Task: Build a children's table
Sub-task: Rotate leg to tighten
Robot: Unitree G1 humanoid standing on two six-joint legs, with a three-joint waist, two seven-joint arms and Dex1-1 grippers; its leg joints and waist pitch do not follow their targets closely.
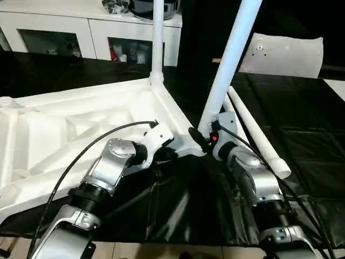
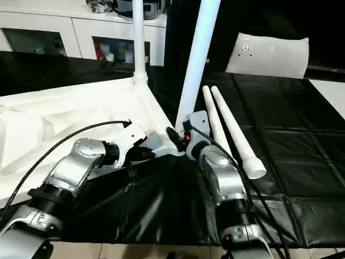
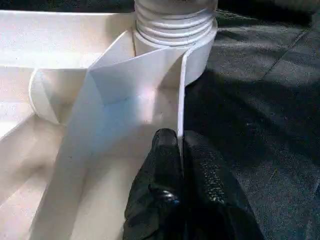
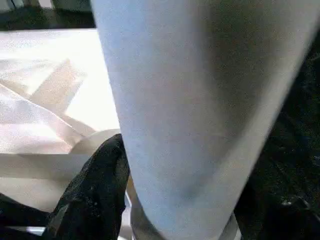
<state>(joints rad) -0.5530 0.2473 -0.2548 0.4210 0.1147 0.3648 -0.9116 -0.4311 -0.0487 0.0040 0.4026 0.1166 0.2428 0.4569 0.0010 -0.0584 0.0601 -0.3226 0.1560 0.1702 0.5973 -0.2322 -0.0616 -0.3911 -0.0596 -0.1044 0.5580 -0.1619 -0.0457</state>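
The children's table top (image 1: 64, 124) lies upside down on a black mat, ribbed underside up. One white leg (image 1: 158, 38) stands upright in the far corner socket. A second leg (image 1: 233, 54) leans to the right over the near corner socket. My right gripper (image 1: 207, 135) is closed around its lower end, with a black finger (image 4: 95, 190) against its side. My left gripper (image 3: 180, 150) pinches the thin rim wall (image 3: 182, 90) just below that corner's threaded socket (image 3: 172, 20), one finger on each side. Two more legs (image 1: 256, 132) lie side by side on the mat to the right.
A white cabinet with glass doors (image 1: 64, 32) stands behind the table top. A flat white panel (image 1: 283, 54) with a small round fitting leans at the back right. The black mat (image 1: 302, 124) reaches right and forward to its front edge near my arms.
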